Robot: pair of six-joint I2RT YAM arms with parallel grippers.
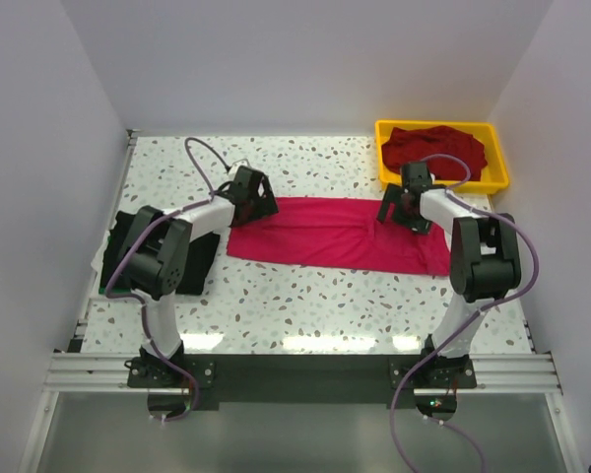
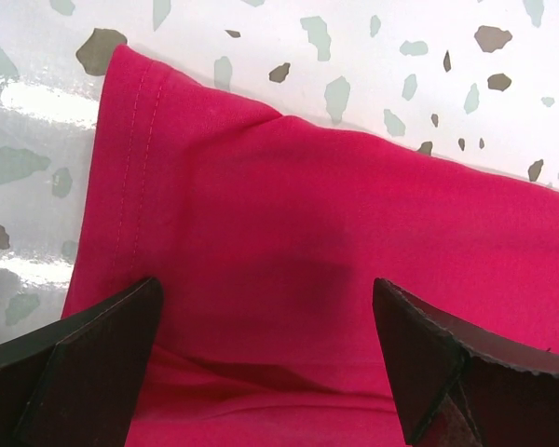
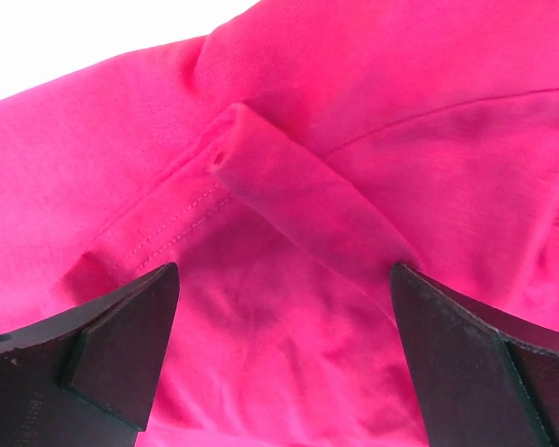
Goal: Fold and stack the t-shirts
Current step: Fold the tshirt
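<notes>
The pink-red t-shirt [image 1: 335, 235] lies folded into a long strip across the middle of the table. My left gripper [image 1: 259, 202] is open just above its left end; in the left wrist view the hemmed edge [image 2: 289, 233] lies at the left finger. My right gripper [image 1: 402, 210] is open over the right end, its fingers spread above the creased fabric [image 3: 289, 307] near a stitched seam. The black t-shirt [image 1: 128, 251] lies at the table's left edge, partly under my left arm. The dark maroon t-shirt [image 1: 433, 150] is bunched in the yellow tray [image 1: 500, 163].
The yellow tray stands at the back right corner, close behind my right gripper. White walls enclose the speckled table [image 1: 305, 296] on three sides. A metal rail [image 1: 295, 370] runs along the near edge.
</notes>
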